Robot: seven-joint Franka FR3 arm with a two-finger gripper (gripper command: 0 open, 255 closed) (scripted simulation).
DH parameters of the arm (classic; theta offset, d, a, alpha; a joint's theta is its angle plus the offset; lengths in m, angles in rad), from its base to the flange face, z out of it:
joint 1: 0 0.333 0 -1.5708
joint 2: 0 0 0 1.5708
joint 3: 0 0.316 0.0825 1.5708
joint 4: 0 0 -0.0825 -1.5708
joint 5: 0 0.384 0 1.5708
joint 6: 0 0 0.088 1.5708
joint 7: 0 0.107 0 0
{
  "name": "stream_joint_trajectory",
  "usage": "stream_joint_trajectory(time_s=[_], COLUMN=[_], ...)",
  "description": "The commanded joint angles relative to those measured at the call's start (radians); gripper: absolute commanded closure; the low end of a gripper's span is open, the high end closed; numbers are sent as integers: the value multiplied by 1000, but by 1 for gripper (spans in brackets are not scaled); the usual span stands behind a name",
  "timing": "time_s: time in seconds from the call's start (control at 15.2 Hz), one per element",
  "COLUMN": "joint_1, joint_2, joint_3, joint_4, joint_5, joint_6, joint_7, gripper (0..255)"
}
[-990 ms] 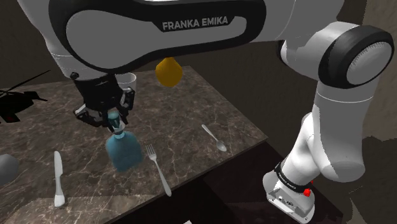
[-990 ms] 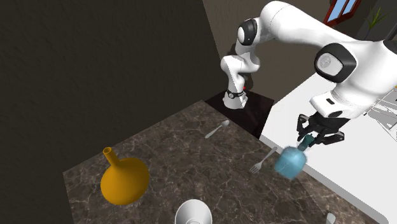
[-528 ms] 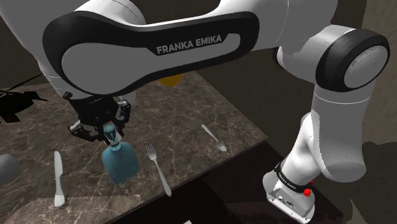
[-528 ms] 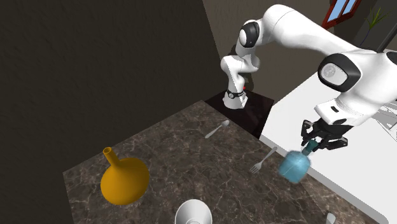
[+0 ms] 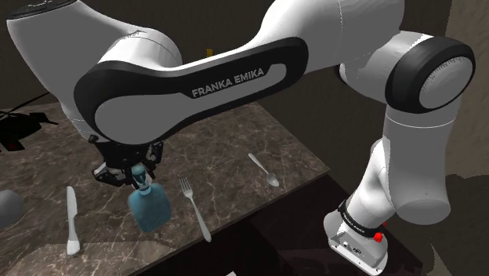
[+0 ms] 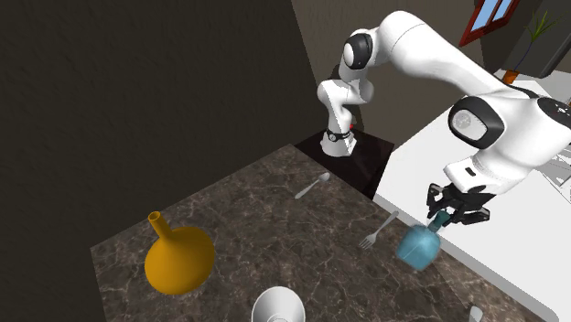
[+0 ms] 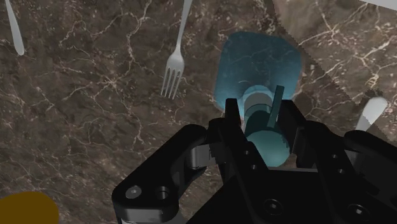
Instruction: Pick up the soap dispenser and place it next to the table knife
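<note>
The tool (image 5: 137, 175) stays clamped on the soap dispenser (image 5: 149, 208) neck. The dispenser has moved nearer the knife (image 5: 72, 219), lower over the counter (image 5: 235, 141); set-down remains.

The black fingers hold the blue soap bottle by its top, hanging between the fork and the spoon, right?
Not quite. In the shoulder view the blue soap bottle hangs between the knife and the fork; the spoon lies beyond the fork.

Hand (image 5: 136, 173) grips blue dispenser (image 5: 149, 208) between knife (image 5: 72, 220), fork (image 5: 196, 210).
</note>
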Motion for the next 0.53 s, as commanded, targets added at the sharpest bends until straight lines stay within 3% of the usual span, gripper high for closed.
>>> stream_joint_trajectory(time_s=[0.0, 0.33, 0.4, 0.46], joint_1=[0, 0, 0, 0], joint_2=[1, 1, 1, 1], joint_3=[0, 0, 0, 0], joint_4=[-3, -3, -3, -3], joint_5=[-1, -1, -1, -1], joint_6=[5, 5, 5, 5], joint_7=[1, 1, 1, 1], gripper=[255, 255, 0, 0])
